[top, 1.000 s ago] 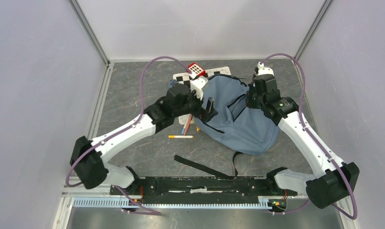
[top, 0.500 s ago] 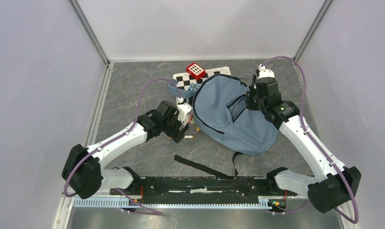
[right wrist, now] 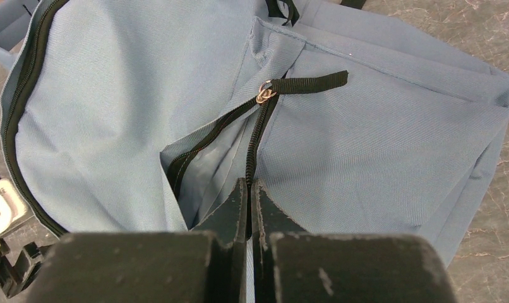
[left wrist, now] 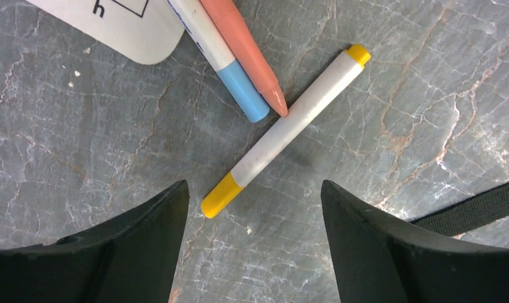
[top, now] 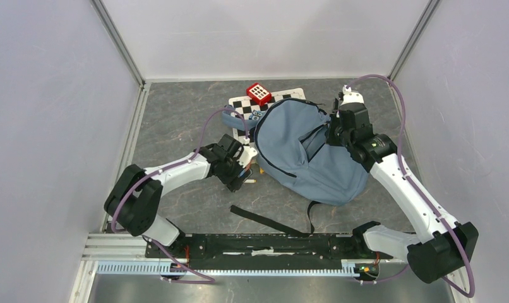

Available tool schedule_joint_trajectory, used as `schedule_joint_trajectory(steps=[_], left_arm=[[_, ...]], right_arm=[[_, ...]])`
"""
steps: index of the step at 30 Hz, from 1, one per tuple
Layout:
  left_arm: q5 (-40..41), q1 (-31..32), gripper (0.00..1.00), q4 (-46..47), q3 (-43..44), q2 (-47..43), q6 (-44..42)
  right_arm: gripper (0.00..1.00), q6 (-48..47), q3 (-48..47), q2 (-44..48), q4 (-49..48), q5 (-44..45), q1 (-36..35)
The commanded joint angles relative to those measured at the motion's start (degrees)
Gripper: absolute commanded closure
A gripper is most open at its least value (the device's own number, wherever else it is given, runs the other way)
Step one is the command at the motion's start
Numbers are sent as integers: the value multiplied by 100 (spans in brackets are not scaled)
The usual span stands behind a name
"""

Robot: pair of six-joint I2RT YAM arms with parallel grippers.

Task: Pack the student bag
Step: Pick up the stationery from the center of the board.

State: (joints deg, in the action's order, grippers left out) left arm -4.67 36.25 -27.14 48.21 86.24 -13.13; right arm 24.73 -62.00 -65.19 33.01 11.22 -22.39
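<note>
The student bag is a blue-grey backpack lying flat mid-table, its main zipper open along the left edge. My right gripper is shut on the zipper edge of the bag's front pocket, just below the metal zipper pull; it sits at the bag's far right in the top view. My left gripper is open and empty, low over the table left of the bag. A white marker with yellow ends lies between and just ahead of its fingertips.
A blue-tipped marker and a salmon crayon lie by the yellow marker, next to a white card. A red block toy sits on a checkered board behind the bag. A loose black strap lies near the front.
My left gripper has pulled back from the bag's opening and come down over the markers on the table. The right gripper has kept its hold on the pocket zipper edge.
</note>
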Motion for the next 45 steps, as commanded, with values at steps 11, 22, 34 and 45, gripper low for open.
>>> schedule_joint_trajectory(steps=[11, 22, 34, 45], left_arm=[[-132, 255, 34, 420, 123, 315, -34], [-100, 475, 55, 266, 343, 604, 188], [368, 1006, 66, -646, 750, 1018, 1086], [603, 1095, 90, -622, 850, 1191, 2131]], right_arm=[[100, -35, -207, 32, -392, -85, -20], [100, -67, -208, -12, -408, -108, -19], [100, -61, -192, -15, -427, -56, -20], [100, -65, -185, 59, -428, 46, -18]])
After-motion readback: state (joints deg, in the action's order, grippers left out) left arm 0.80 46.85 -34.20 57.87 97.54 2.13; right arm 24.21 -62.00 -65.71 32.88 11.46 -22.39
